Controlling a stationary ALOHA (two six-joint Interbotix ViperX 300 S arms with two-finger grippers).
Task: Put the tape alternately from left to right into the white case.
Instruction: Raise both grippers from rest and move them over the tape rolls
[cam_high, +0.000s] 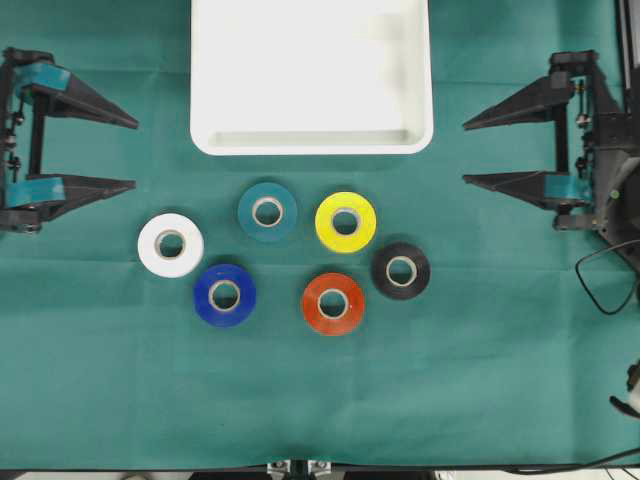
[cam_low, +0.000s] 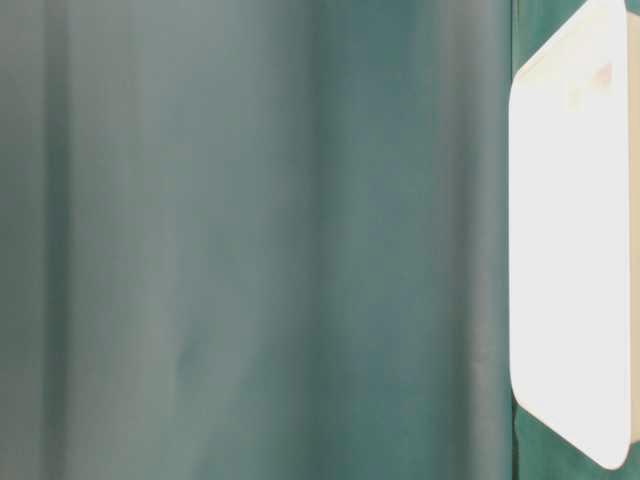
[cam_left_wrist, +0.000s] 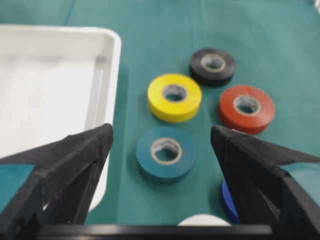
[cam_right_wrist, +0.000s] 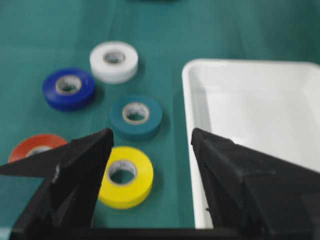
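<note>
Six tape rolls (cam_high: 267, 211), beyond open fingers (cam_high: 100, 110)

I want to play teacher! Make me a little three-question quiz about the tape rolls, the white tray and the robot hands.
1. How many tape rolls lie on the green cloth?
2. True or false: the white case already holds a roll.
3. Which roll is farthest left in the overhead view: A black, B white, C yellow?

Key:
1. Six: white roll, blue, teal, yellow, red-orange, black.
2. False; it holds none. The left hand and right hand are open.
3. B.
</note>
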